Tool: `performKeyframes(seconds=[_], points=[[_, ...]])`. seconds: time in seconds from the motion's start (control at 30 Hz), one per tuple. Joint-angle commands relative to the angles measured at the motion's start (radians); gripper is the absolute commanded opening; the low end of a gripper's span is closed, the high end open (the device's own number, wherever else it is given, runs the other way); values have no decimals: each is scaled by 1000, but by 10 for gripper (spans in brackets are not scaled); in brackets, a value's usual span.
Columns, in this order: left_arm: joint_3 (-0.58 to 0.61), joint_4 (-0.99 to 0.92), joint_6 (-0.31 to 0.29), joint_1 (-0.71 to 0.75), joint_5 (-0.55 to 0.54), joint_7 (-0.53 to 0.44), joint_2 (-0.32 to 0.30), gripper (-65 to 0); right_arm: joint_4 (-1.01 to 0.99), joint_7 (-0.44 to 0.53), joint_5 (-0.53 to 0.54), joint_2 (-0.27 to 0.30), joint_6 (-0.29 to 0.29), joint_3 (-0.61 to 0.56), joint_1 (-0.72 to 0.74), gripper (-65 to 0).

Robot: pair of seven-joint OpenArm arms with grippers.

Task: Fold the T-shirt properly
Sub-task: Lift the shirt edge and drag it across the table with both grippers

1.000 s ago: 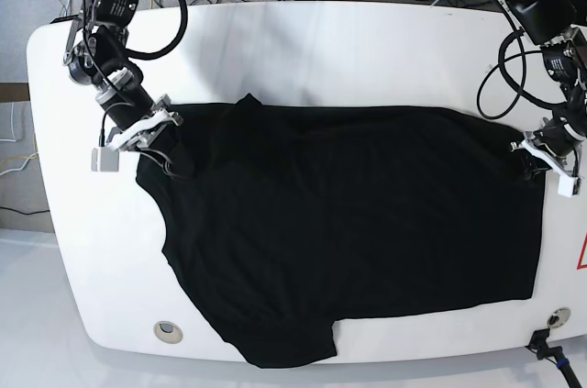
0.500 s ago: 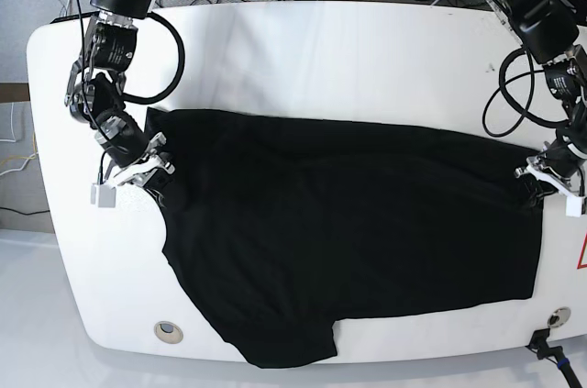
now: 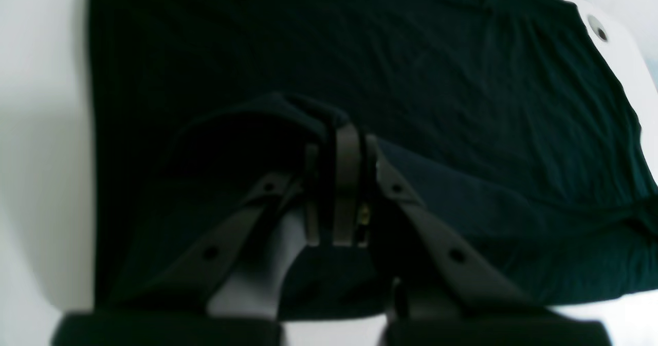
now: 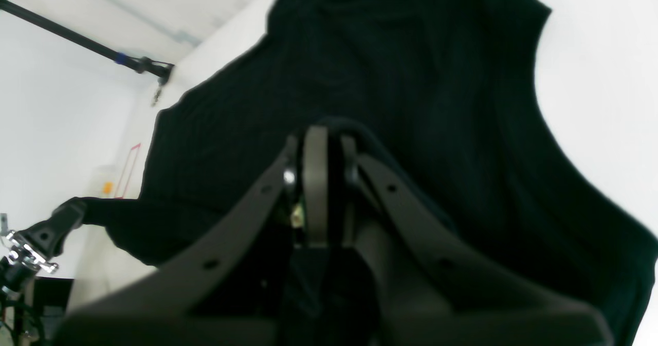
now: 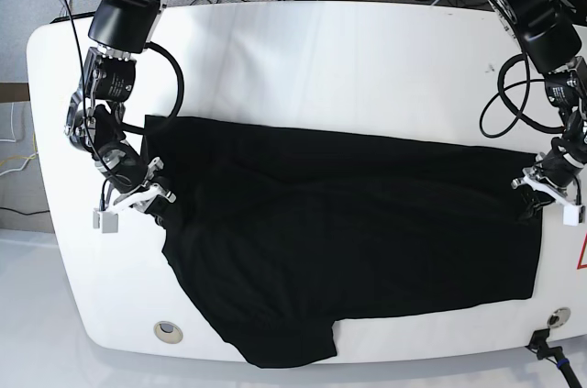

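Both arms have drawn the far edge of the large plain black soft fabric T-shirt (image 5: 348, 232) toward the white table's (image 5: 367, 49) front edge; the right gripper (image 5: 151, 197) and left gripper (image 5: 541, 194), each clenched on fabric, could lose it if pulled unevenly.

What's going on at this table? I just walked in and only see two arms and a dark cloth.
A two-armed robot is folding a black T-shirt spread on the white table. The right gripper is shut on the cloth at one far corner, the left gripper on the opposite one. Between them they are carrying the lifted far edge toward the near side, to fold that strip over the shirt.
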Motion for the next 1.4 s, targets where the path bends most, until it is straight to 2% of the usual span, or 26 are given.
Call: performKeyframes(seconds=[0.0, 0.1, 0.13, 0.2, 0.3, 0.4, 0.47, 0.5, 0.6, 0.7, 0.77, 0.87, 0.93, 1.03, 1.13, 1.2, 1.37], points=[[-1, 16, -5, -26, -23, -36, -18, -650, 19, 22, 3, 10, 14, 2, 31, -621], [-1, 16, -5, -26, -23, -38, -38, -650, 16, 24, -9, 10, 11, 2, 33, -620], [-1, 16, -5, -26, -23, -44, -40, -609, 16, 24, -29, 10, 11, 2, 42, -620], [-1, 16, -5, -26, -8, -62, -60, -473, 14, 24, -83, 8, 10, 2, 54, -597], [-1, 16, -5, -32, 75, -110, -67, -318, 14, 21, -160, -1, 10, 2, 83, -432], [-1, 16, -5, -77, 181, -143, -90, -290, 70, 11, -201, -2, 10, 0, 99, -196], [-1, 22, -5, -81, 221, -177, -104, -290, 140, -31, -213, 7, 10, 0, 97, -88], [-1, 28, -5, -81, 227, -193, -115, -290, 171, -48, -213, 18, 10, 0, 92, -65], [-1, 81, -5, -64, 231, -226, -146, -290, 274, -61, -213, 61, 11, 0, 26, -59], [-1, 142, -5, 20, 233, -255, -153, -290, 310, -61, -216, 111, 11, 0, -60, -59], [42, 164, -5, 83, 233, -289, -155, -290, 310, -58, -258, 131, 11, 0, -106, -59], [85, 164, -5, 158, 233, -346, -155, -290, 310, -50, -416, 128, 17, 2, -144, -59], [86, 164, -5, 200, 233, -369, -153, -290, 310, -10, -488, 128, 19, 2, -176, -59], [88, 164, -5, 250, 234, -397, -150, -291, 307, 7, -519, 128, 37, 2, -210, -59], [88, 164, -5, 272, 302, -433, -147, -291, 306, 13, -551, 127, 40, 2, -248, -59], [88, 164, -5, 290, 351, -464, -146, -291, 290, 18, -562, 105, 42, 3, -264, -59], [86, 164, -5, 302, 363, -478, -146, -291, 197, 87, -562, 94, 42, 3, -279, -59]])
